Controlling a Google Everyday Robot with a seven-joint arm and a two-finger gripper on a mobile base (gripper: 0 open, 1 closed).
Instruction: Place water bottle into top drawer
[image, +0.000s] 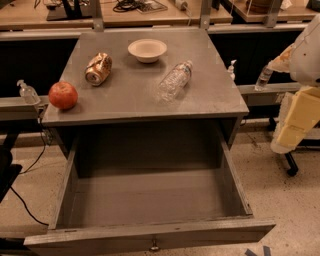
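The bottle is found lying on its side on the surface, right of centre and nearer the right edge than the left, its long axis running diagonally with the cap towards the back right corner. The gripper is held off beyond the right edge, well apart from the bottle, which lies to its left; it is fully open. The drawer is seen pulled out below the front edge, and a leftward reach across the bottle's axis is judged necessary.
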